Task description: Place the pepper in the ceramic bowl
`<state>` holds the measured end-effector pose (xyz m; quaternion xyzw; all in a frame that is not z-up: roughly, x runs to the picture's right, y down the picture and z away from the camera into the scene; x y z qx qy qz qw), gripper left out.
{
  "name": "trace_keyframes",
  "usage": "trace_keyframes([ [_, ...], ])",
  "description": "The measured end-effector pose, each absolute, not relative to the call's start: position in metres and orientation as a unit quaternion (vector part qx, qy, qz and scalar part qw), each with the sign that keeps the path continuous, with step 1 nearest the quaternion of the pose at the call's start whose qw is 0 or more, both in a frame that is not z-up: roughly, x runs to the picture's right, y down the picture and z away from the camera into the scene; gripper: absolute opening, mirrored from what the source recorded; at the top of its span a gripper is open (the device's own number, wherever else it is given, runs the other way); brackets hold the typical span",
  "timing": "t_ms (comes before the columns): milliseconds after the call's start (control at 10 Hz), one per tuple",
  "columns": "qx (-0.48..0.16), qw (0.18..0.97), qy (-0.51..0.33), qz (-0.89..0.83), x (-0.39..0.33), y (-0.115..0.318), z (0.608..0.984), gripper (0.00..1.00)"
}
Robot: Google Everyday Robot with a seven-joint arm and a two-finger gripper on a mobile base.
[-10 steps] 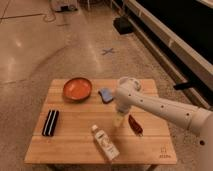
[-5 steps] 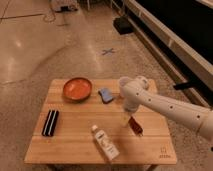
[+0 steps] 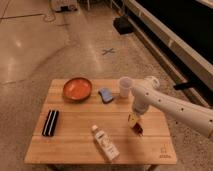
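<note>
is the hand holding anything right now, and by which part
Nothing is held: the hand is open, low over the near end of the small dark red chili pepper, which lies on the wooden table.

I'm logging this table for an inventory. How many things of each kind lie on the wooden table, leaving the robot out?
Containers: 3 (orange-red glossy ceramic bowl, translucent white cup, white plastic bottle)
Food: 1 (small dark red chili pepper, just under the open pincer)
Other: 2 (blue rectangular pad, black flat rectangular case)
Total: 6
</note>
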<state>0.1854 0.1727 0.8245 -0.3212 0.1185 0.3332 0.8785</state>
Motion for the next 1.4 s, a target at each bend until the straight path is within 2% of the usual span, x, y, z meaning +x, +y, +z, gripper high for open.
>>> trace_keyframes([
  [300, -0.337, 0.868, 0.125, 0.343, 0.182, 0.195, 0.830, 0.79],
  [700, -0.324, 0.866, 0.147, 0.352, 0.185, 0.215, 0.844, 0.77],
  [800, -0.321, 0.866, 0.152, 0.353, 0.186, 0.217, 0.847, 0.69],
  [900, -0.310, 0.868, 0.156, 0.355, 0.188, 0.219, 0.850, 0.55],
  [1100, -0.309, 0.869, 0.156, 0.355, 0.189, 0.218, 0.849, 0.37],
  [1200, -0.310, 0.868, 0.157, 0.355, 0.189, 0.216, 0.846, 0.23],
  [1400, -0.310, 0.868, 0.156, 0.355, 0.189, 0.214, 0.843, 0.05],
])
